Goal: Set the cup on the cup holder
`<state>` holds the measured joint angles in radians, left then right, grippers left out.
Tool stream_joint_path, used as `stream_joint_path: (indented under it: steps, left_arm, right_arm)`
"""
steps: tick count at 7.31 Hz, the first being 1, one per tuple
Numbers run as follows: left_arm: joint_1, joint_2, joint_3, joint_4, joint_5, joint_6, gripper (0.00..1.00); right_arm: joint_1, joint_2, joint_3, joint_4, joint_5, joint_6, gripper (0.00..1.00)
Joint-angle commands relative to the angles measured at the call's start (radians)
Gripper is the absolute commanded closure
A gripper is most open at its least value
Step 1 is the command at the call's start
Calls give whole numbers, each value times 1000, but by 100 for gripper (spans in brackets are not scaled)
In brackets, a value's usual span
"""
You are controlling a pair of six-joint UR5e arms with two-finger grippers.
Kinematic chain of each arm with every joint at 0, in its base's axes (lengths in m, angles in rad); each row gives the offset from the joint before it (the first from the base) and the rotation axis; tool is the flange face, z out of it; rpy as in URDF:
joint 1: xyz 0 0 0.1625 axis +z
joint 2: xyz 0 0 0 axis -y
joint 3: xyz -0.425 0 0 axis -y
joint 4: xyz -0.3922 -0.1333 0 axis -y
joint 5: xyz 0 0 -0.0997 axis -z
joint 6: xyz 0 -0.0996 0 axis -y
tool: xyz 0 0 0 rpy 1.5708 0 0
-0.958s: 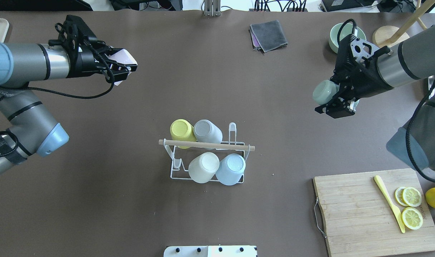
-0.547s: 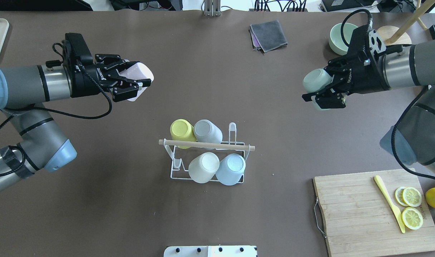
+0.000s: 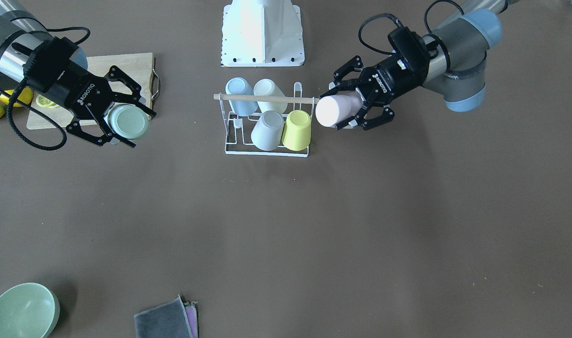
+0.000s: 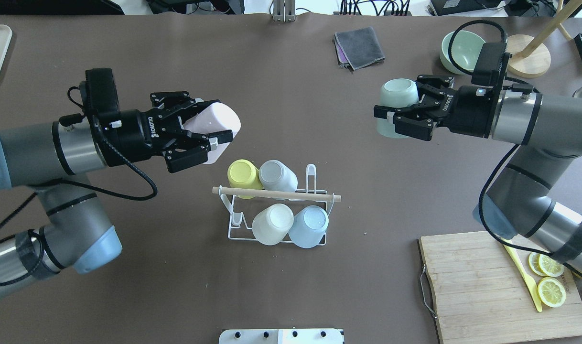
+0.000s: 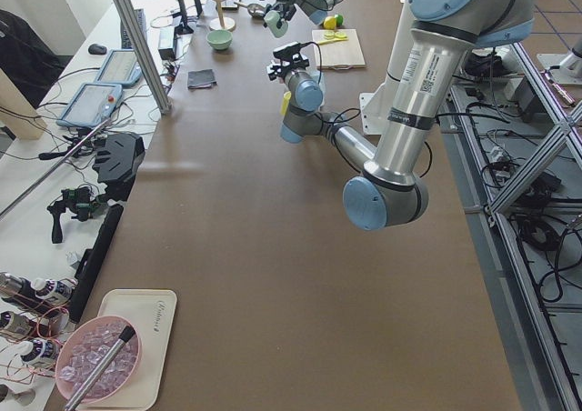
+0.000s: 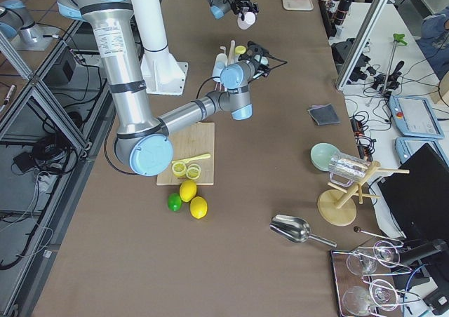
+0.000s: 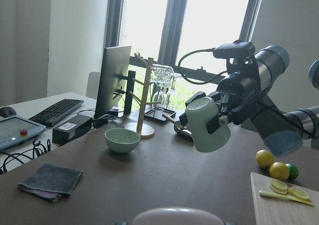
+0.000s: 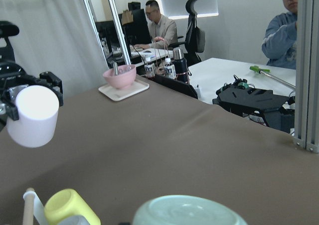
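- The left gripper (image 4: 206, 125), black and two-fingered, sits left of centre in the overhead view and pinches a pale pink cup (image 4: 222, 123) that lies tilted on its side.
- The pink cup hangs clear of the brown table (image 4: 128, 286), just up and left of the rack's yellow cup (image 4: 243, 174).
- The right gripper (image 4: 400, 109), in the upper right of that view, is clamped on a tilted pale green cup (image 4: 397, 92), well apart from the rack.
- The white wire cup holder (image 4: 315, 196), with a light wooden rod handle, stands mid-frame.
- Four cups sit upturned on its prongs: the yellow one and a grey cup (image 4: 275, 176) in the upper row, a cream cup (image 4: 272, 223) and a light blue cup (image 4: 310, 225) in the lower.
- One bare prong (image 4: 311, 173) stands at the upper row's right end.
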<state>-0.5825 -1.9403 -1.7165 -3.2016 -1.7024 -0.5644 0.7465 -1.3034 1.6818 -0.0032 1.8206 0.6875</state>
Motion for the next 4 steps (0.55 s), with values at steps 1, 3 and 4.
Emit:
stream_joint_path:
  steps: [1,3,4]
  left_arm:
    - [200,24,-11,-107,260,74,100]
    - [236,30,-15,-164,325,158,100]
    - [236,41,-11,-196,343,205,100]
  right_arm:
    - [-171,68,-17,34,-235,23,100]
    - [-188,111,-92,63,-270,12,100]
    - [-190,140,-140,60,-294,-17,100]
